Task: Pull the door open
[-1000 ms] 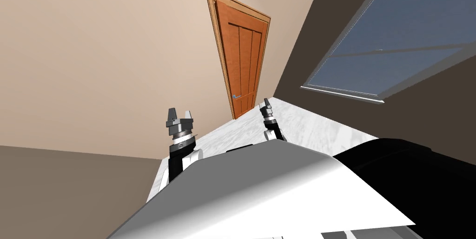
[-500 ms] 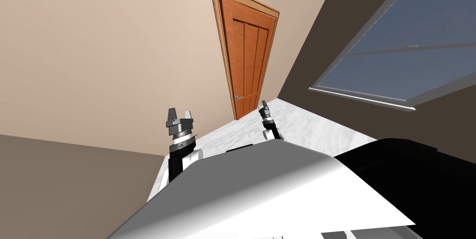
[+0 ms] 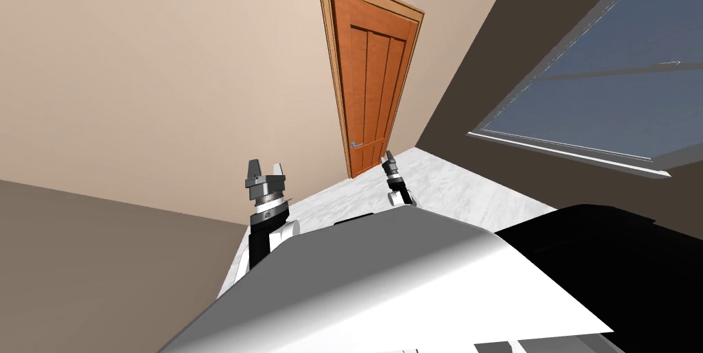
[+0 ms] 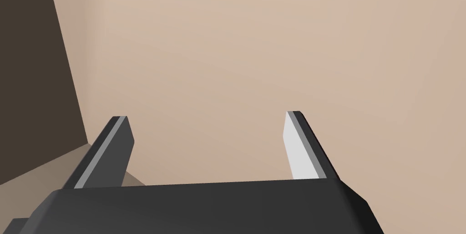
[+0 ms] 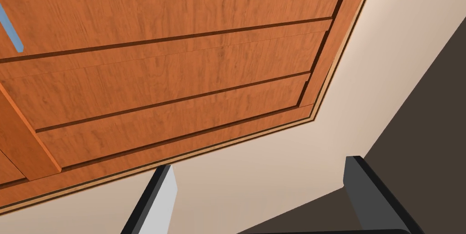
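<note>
The step in hand is judged to be the approach. The beige wall ahead carries the orange-brown panelled door, which appears shut within its frame and stands well apart from both arms across the white marbled floor. The base is therefore best driven closer and squared to the door before any reach is made. Room should be left on the near side for the leaf to swing toward the robot, and the dark wall with the window on the right should be given a margin. The small grey-blue lever handle sits at the door's left edge. It is best taken across its bar, pressed down if it works a latch — that cannot be told — and then drawn back along an arc rather than straight. The right gripper is raised toward the door with its jaws released and nothing between them. In the right wrist view they are aimed at the strip of wall beside the frame's corner, and the handle lies off to one side of them, far from the gap. The left gripper is held toward bare wall well to the left of the door — its jaws likewise parted and empty.
</note>
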